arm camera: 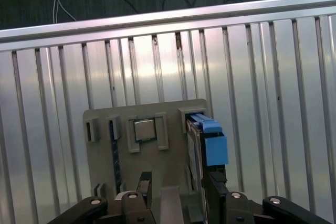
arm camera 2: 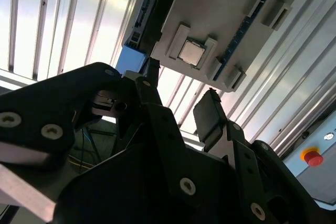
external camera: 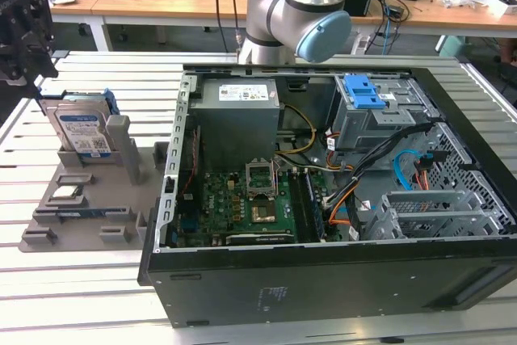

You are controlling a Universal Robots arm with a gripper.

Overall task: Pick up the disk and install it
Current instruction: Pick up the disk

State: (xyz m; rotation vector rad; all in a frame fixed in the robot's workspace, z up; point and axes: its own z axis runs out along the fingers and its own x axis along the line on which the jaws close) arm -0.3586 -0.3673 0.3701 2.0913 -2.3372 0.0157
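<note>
The exterior view takes in the open computer case [external camera: 323, 199] on a slatted metal desk [external camera: 81, 296], with the arm [external camera: 295, 14] behind it and wooden desks [external camera: 161, 2] strewn with cables beyond. At that view's left, the disk [external camera: 81, 131] stands on edge in a grey holder [external camera: 89, 224]. The jaws hang above it, wide open and holding nothing.

The first wrist view looks down past the two spread fingers [arm camera: 144, 187] onto the disk's blue frame and a small chip [arm camera: 144, 129] seated beside it. The second wrist view adds a red button [arm camera 2: 313, 157] at the desk's edge.

Bare slats surround the holder, except where the case wall stands near.
</note>
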